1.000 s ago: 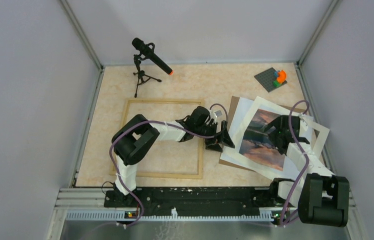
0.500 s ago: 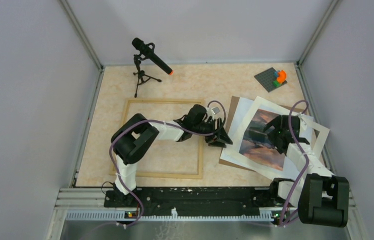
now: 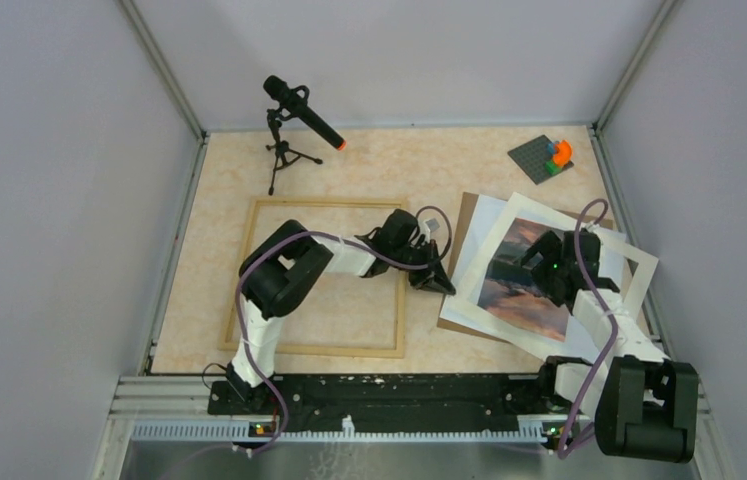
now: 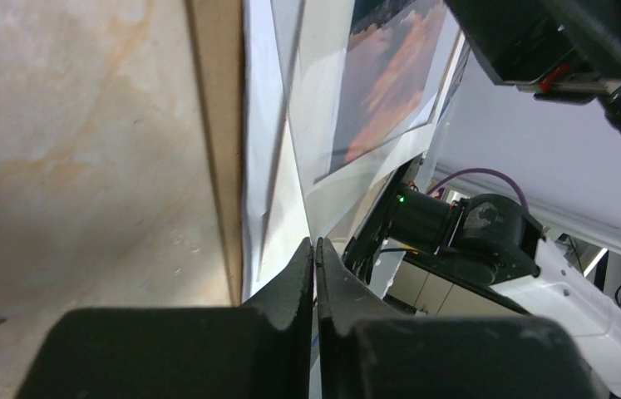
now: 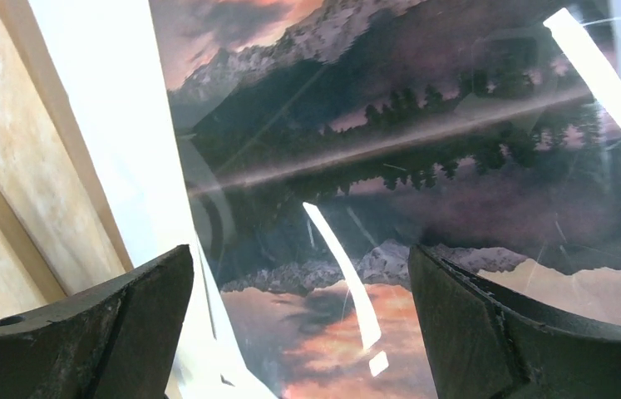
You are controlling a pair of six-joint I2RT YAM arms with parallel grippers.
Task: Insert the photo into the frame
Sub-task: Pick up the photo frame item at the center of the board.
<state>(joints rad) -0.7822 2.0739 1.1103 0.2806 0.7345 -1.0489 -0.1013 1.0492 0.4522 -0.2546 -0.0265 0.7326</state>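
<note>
Near edge first, from the top view. The frame (image 3: pixel 317 350) lay flat on the marble-look table (image 3: pixel 399 165), at about 8 o'clock from centre. Inside its opening were only bare table and the left arm's forearm crossing it.

The left gripper (image 3: pixel 441 281) sat just past the frame's right strip, at 9 o'clock of the paper stack. In the wrist view its jaws were pressed together at the stack's edge, with a thin white edge running into the seam. Couldn't tell which sheet that was.

The photo (image 3: pixel 524 280) was outside the frame, at 3 o'clock of it. It lay sunset print up on a brown backing board (image 3: pixel 465 212). A white mat (image 3: pixel 639 268) lay skewed around the print.

The right gripper (image 3: pixel 535 268) was over the print with its jaws wide apart, gripping nothing. Glare streaks crossed the print in that wrist view.

Far side: a microphone on a tripod (image 3: pixel 294 112) stood at 11 o'clock, and a grey plate with coloured blocks (image 3: pixel 547 157) sat at 1 o'clock.
</note>
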